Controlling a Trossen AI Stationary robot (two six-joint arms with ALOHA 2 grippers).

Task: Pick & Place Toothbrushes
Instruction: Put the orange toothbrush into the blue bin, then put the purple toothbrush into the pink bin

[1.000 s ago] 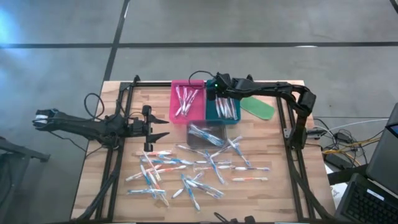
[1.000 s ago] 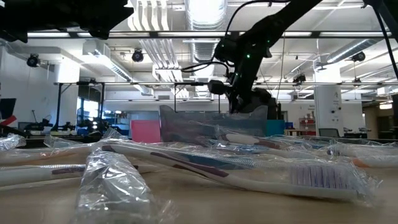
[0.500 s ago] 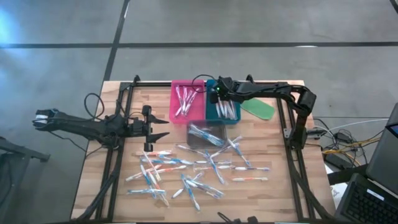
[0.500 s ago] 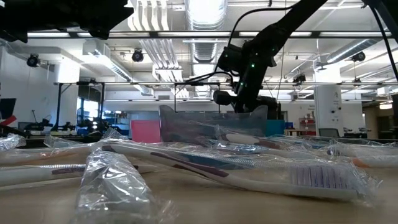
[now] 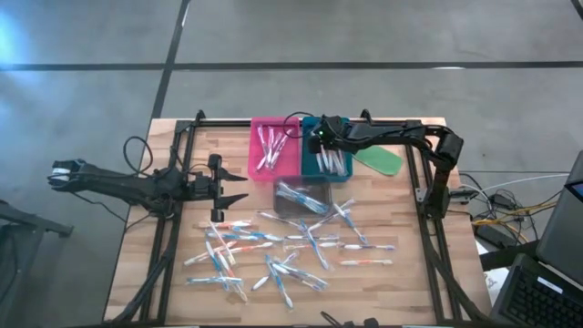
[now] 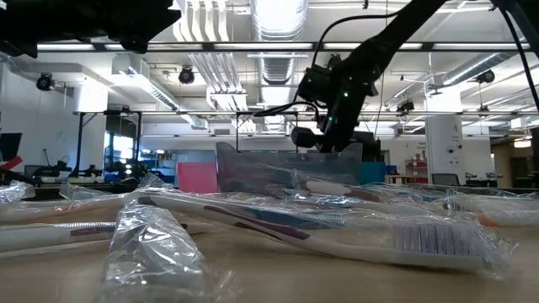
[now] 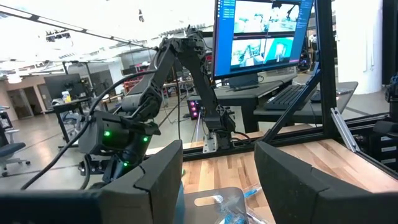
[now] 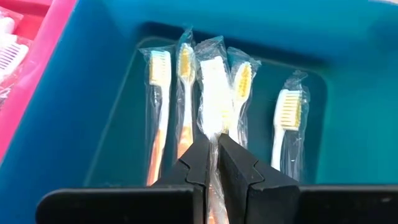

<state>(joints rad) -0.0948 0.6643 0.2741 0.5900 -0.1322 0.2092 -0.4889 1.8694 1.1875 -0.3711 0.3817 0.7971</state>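
Observation:
My right gripper [image 5: 319, 138] hangs over the teal tray [image 5: 339, 173], shut on a plastic-wrapped toothbrush [image 8: 213, 87]. Several more wrapped toothbrushes [image 8: 160, 112] lie side by side on that tray's floor. Others lie in the pink tray [image 5: 273, 146] and in the clear tray [image 5: 301, 196]. Many loose toothbrushes [image 5: 282, 248] are scattered on the near half of the wooden table. My left gripper [image 5: 239, 187] waits open above the table's left middle, with nothing between its fingers [image 7: 155, 180]. My right gripper pinches the wrapped toothbrush between its two fingers, on the shaft below the head [image 8: 214, 127]. The fingers slant down into the teal tray from the table's right. The bristle end [image 8: 213, 74] sticks out beyond the fingertips over the tray floor; whether it touches the floor I cannot tell.
A flat green oblong piece [image 5: 378, 158] lies right of the teal tray. The pink and teal trays stand side by side at the table's far edge, and the clear tray just in front of them. Black frame rails [image 5: 173, 210] run along the table's sides.
My right gripper has sunk toward the teal tray, still shut on the toothbrush.

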